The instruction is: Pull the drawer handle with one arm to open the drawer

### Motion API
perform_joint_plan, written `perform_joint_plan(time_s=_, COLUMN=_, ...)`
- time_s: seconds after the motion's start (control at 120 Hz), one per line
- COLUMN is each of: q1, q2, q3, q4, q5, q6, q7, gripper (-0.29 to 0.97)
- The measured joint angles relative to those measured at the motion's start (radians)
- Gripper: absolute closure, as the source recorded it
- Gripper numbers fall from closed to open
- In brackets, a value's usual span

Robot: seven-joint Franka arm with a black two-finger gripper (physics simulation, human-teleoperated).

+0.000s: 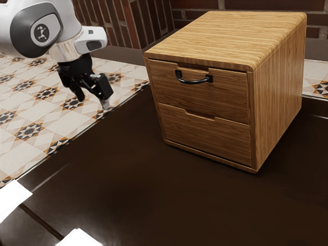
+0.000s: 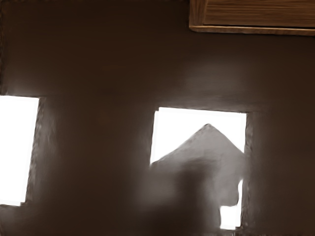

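Handle sits on the top drawer, which looks shut, at the cabinet front. Pincer hangs open and empty, well apart from it toward the exterior view's left, above the worktop. The risk: that bar is slim and shallow, so a misaligned approach could ram the wood or slip off mid-pull.

- The tabletop is dark brown and glossy, with faint seams across it near the exterior view's lower left.
- A wooden cabinet stands upright on it, toward the exterior view's right.
- Bright white patches show on the surface, well apart from the cabinet; I cannot tell what they are.
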State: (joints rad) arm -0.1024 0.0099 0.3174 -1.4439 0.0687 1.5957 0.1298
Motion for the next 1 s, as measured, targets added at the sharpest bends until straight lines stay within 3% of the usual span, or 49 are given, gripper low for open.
perform_joint_plan(time_s=0.25, q1=0.146, q2=0.002, q3=-0.005, q4=0.07, q5=-0.033, q6=-0.01, q7=0.008, gripper=0.0)
perform_joint_plan(time_s=0.458, q1=0.26, q2=-0.049, q3=-0.056, q4=0.186, q5=0.045, q6=-0.046, q7=0.004, gripper=0.0)
perform_joint_plan(time_s=0.517, q1=0.218, q2=-0.051, q3=-0.063, q4=0.188, q5=0.054, q6=-0.052, q7=0.004, gripper=0.0)
perform_joint_plan(time_s=0.75, q1=-0.087, q2=-0.048, q3=-0.062, q4=0.148, q5=0.067, q6=-0.08, q7=0.004, gripper=0.0)
perform_joint_plan(time_s=0.8, q1=-0.13, q2=-0.129, q3=-0.064, q4=0.068, q5=0.067, q6=-0.11, q7=0.004, gripper=0.0)
perform_joint_plan(time_s=0.917, q1=-0.188, q2=-0.453, q3=-0.05, q4=-0.306, q5=0.08, q6=-0.15, q7=-0.007, gripper=0.0)
perform_joint_plan(time_s=1.0, q1=-0.196, q2=-0.513, q3=-0.035, q4=-0.425, q5=0.084, q6=-0.144, q7=0.022, gripper=0.0)
